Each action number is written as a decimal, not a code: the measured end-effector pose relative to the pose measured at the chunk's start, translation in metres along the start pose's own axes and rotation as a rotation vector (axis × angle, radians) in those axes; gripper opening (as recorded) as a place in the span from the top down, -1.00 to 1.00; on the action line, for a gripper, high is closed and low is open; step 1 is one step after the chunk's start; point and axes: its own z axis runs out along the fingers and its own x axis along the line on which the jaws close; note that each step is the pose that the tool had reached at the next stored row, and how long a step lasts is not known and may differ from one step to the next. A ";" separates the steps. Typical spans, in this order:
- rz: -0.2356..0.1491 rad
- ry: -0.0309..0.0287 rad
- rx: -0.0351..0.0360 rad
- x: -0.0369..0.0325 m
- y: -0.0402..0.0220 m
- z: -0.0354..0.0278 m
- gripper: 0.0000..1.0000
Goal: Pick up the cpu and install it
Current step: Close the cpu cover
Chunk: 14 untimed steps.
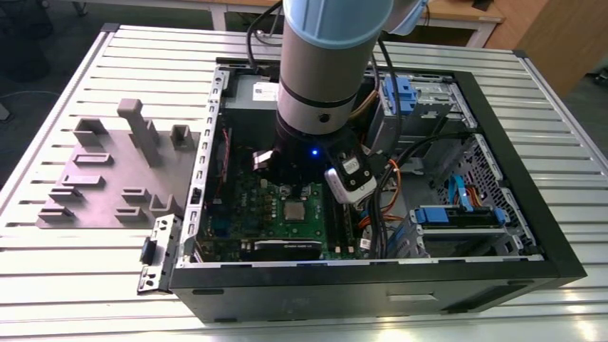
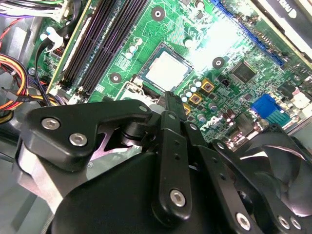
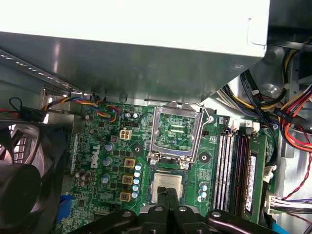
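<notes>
Black fingers (image 3: 163, 202), pressed together and holding nothing, hover with tips just over the cpu (image 3: 165, 180), which already sits in its socket on the motherboard (image 3: 144, 148) near the exterior view's centre, while the socket frame (image 3: 157, 129) beside it lies flipped open, unlatched.

Arm (image 1: 328, 64) pointing down, gripper (image 3: 168, 192) pinched closed

slatted metal table (image 1: 76, 271) | dark floor (image 1: 53, 53) | wooden furniture (image 1: 560, 35) behind
</notes>
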 end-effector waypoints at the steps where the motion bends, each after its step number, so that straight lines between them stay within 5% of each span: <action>1: -0.002 0.0001 0.0001 0.0000 0.0000 0.0000 0.79; 9: -0.077 0.0052 0.0025 0.0000 -0.0002 -0.0001 0.79; 14: -0.078 0.0052 0.0024 0.0000 -0.0004 0.0000 0.79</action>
